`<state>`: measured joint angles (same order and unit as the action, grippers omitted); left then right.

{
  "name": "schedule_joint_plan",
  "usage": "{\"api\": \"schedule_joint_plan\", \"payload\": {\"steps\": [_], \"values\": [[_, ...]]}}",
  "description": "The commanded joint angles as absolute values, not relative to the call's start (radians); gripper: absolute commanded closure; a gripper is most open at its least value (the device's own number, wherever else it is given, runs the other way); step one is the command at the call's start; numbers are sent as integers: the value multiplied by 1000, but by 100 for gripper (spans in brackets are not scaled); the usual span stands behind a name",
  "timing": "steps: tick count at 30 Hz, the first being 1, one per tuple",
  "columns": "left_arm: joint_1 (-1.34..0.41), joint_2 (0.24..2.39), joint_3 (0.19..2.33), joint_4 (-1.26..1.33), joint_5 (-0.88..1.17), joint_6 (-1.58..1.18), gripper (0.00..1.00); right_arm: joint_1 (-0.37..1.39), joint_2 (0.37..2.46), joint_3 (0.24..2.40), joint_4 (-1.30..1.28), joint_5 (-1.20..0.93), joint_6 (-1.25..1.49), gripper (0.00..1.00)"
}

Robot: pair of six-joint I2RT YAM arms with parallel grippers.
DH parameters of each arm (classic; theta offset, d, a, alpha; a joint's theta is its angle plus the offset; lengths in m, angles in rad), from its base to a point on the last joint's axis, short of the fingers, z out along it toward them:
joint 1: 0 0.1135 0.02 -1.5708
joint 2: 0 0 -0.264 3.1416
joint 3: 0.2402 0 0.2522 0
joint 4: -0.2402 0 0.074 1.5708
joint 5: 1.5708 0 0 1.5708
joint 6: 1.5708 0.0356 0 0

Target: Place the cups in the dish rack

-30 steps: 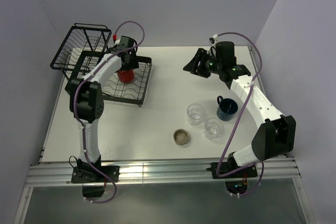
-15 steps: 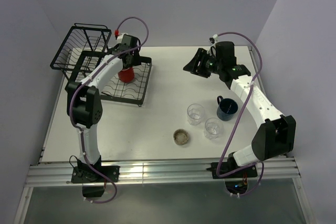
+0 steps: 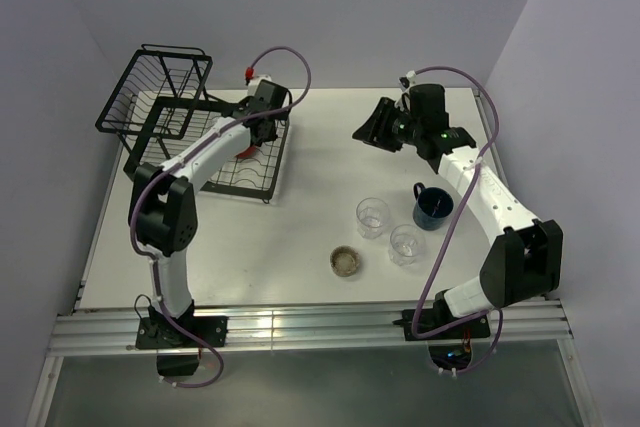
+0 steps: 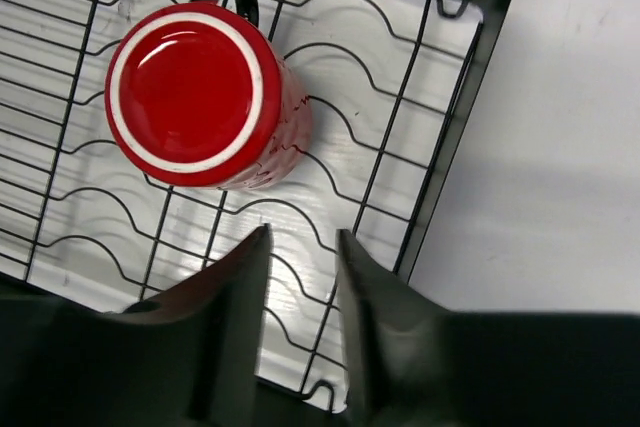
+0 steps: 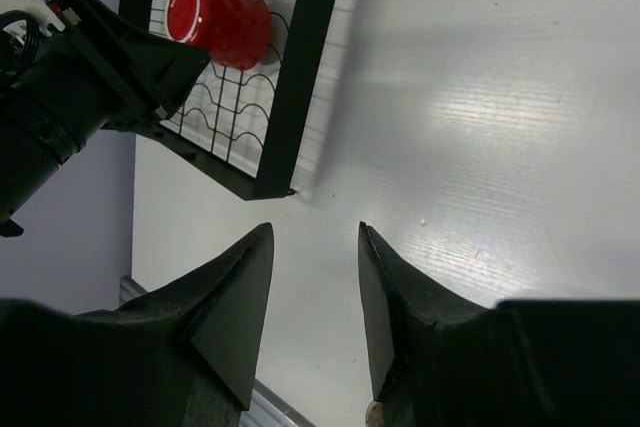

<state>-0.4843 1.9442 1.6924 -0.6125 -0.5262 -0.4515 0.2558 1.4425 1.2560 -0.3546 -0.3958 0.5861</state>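
A red mug (image 4: pixel 195 95) stands base-up on the flat tray of the black wire dish rack (image 4: pixel 455 117), its handle pointing away. My left gripper (image 4: pixel 302 234) hovers over the tray near its right rim, clear of the mug, jaws a narrow gap apart with nothing between them. From above, the left arm partly covers the red mug (image 3: pixel 243 152) on the dish rack (image 3: pixel 270 182). My right gripper (image 3: pixel 368 127) hangs open and empty above the table's far middle. A dark blue mug (image 3: pixel 433 208) and two clear tumblers (image 3: pixel 373 217) (image 3: pixel 406 243) stand on the table at right.
The rack's raised wire basket (image 3: pixel 150 87) sits at the far left. A small round shallow dish (image 3: pixel 346 262) lies near the tumblers. The right wrist view looks past its gripper (image 5: pixel 315 228) to the rack corner (image 5: pixel 262 185) and the red mug (image 5: pixel 215 19).
My left gripper has moved away from the red mug, pulled right toward the tray's edge, and narrowed its jaws. The right gripper's jaws closed in slightly; that arm barely moved.
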Motion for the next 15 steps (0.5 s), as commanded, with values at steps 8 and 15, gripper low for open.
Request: {"api": "schedule_joint_plan", "payload": {"steps": [8,15], "values": [[-492,2106,1784,-675,-571,-440,64,262,1405,1232,-304,-380,584,55],[-471,2195,1873,-701,-600,-422,62,259,1401,1232,-313,-376,575,55]]}}
